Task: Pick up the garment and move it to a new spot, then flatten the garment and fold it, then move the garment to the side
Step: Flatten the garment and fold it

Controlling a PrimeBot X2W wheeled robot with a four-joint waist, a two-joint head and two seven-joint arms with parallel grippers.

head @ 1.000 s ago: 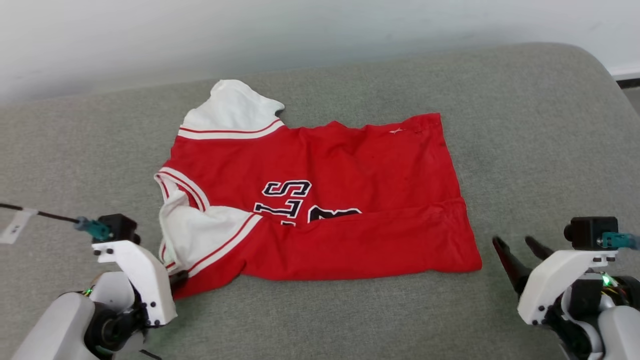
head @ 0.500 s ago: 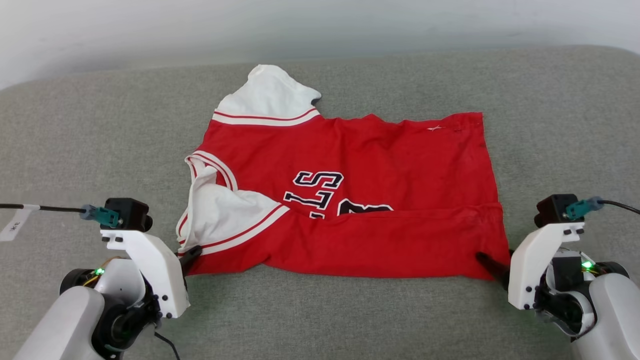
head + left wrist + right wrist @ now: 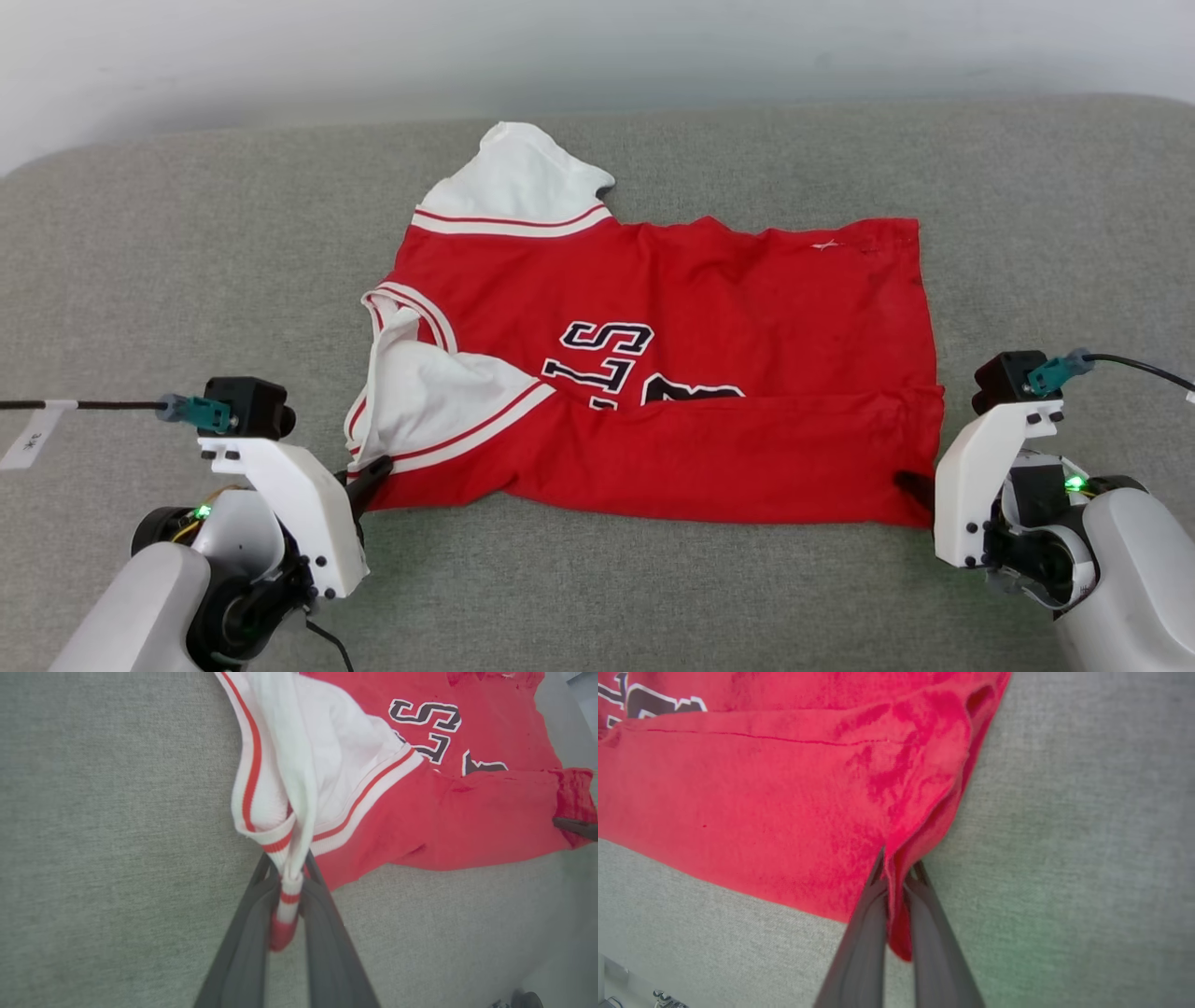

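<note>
The right gripper (image 3: 913, 483) with its two long dark fingers, seen a second ago spread wide and held well apart from the small red jersey T-shirt with white short sleeves (image 3: 709, 308), is now brought up to the near right corner of the hem and closed on it. In the right wrist view a pinch of red cloth is clamped between the fingers (image 3: 868, 914). Half a second ago the tips are only set against that corner. The corner, flat before, is gathered into a fold. The head view is shifted throughout, so the camera is moved, not the shirt.
</note>
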